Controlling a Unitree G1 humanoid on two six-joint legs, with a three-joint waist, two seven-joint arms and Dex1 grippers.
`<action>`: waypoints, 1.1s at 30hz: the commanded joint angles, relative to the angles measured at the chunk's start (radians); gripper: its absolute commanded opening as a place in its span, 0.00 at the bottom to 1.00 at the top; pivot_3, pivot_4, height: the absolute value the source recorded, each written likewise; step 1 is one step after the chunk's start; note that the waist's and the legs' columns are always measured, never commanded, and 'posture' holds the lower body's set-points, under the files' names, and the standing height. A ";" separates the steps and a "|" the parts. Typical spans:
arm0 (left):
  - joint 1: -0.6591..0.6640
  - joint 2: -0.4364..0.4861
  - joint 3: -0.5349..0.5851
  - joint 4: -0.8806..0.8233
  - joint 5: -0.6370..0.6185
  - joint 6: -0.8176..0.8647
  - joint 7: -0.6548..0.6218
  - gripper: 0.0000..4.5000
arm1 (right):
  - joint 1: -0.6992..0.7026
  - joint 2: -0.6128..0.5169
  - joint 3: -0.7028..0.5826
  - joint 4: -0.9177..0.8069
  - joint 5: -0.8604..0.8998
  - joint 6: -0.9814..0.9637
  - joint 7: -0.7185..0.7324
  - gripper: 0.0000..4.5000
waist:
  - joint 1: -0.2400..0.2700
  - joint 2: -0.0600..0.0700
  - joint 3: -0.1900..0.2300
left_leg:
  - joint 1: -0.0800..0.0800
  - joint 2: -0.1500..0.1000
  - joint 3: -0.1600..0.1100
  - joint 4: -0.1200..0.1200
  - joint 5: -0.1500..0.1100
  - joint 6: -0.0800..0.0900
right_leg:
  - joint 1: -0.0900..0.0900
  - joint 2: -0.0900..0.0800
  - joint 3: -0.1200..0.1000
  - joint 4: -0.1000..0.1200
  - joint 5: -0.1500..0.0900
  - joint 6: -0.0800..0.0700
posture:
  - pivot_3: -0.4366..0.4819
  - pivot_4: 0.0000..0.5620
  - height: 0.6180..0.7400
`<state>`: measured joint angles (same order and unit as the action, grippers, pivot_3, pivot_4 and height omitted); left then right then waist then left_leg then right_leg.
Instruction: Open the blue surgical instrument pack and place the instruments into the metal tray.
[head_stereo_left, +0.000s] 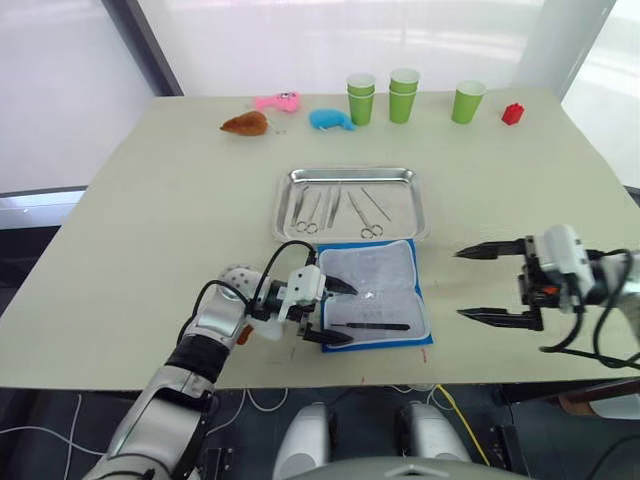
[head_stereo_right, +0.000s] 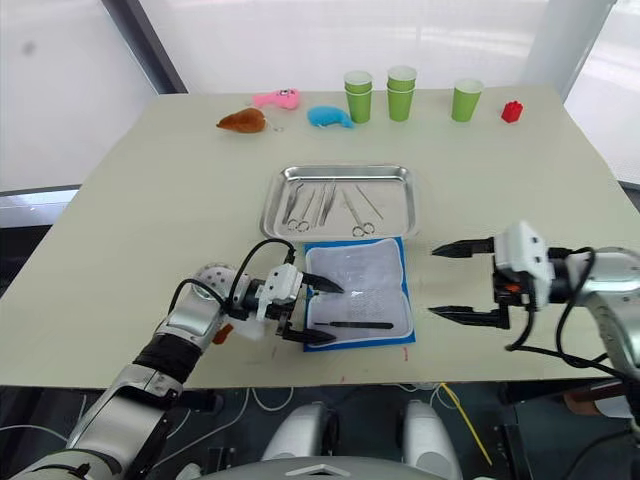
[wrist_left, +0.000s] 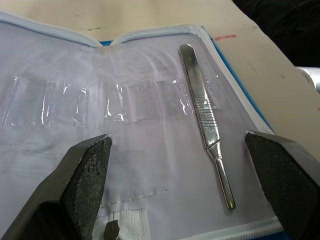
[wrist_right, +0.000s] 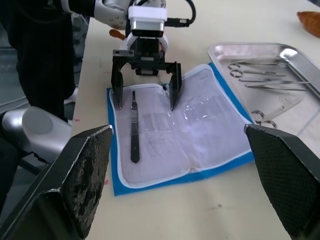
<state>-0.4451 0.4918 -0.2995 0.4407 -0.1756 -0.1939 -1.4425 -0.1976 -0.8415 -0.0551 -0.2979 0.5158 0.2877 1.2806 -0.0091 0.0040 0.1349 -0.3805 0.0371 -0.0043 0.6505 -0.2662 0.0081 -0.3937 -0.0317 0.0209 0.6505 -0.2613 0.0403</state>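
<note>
Pack (head_stereo_left: 372, 295) lies open on the surface just before the metal tray (head_stereo_left: 400, 176), left end effector (head_stereo_left: 336, 311) spread over its last instrument (wrist_left: 207, 122), likely needing only to pinch, right end effector (head_stereo_left: 487, 284) spread alongside.

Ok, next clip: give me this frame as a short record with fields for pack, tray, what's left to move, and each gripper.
pack: blue pack lies open flat on the table, just in front of the tray
tray: metal tray holds several scissors and forceps
left to move: one slim metal handle lying on the pack's lining
left gripper: left gripper open, at the pack's left edge, fingers either side of the handle
right gripper: right gripper open, to the right of the pack, holding nothing
</note>
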 joint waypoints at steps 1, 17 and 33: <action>0.060 0.004 -0.054 0.057 0.054 0.076 -0.004 1.00 | -0.038 0.042 0.069 -0.015 -0.063 -0.019 -0.055 0.98 | 0.000 0.000 0.000 | 0.000 0.000 0.000 0.000 0.000 0.000 | 0.000 0.000 0.000 0.000 0.000 0.000 | 0.48 0.27 1.00; 0.080 0.010 -0.044 0.024 0.055 0.105 0.001 1.00 | -0.100 0.200 0.361 0.236 -0.391 -0.185 -0.138 0.98 | -0.002 -0.003 0.001 | 0.000 0.000 0.000 0.000 0.000 0.000 | 0.000 0.000 0.000 0.000 0.000 0.000 | 0.48 0.27 1.00; 0.081 0.015 -0.038 0.045 0.060 0.080 0.007 1.00 | -0.120 0.184 0.461 0.277 -0.459 -0.074 -0.094 0.51 | -0.003 -0.007 -0.005 | 0.002 0.000 0.000 0.000 0.000 0.000 | 0.000 0.001 0.001 0.003 0.000 0.000 | 0.48 0.27 1.00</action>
<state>-0.4235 0.4970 -0.2841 0.4028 -0.1770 -0.1438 -1.4316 -0.3368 -0.6430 0.3719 -0.0515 0.0999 0.1744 1.1844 -0.0122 -0.0035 0.1302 -0.3785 0.0375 -0.0040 0.6509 -0.2662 0.0082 -0.3934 -0.0308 0.0218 0.6534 -0.2611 0.0399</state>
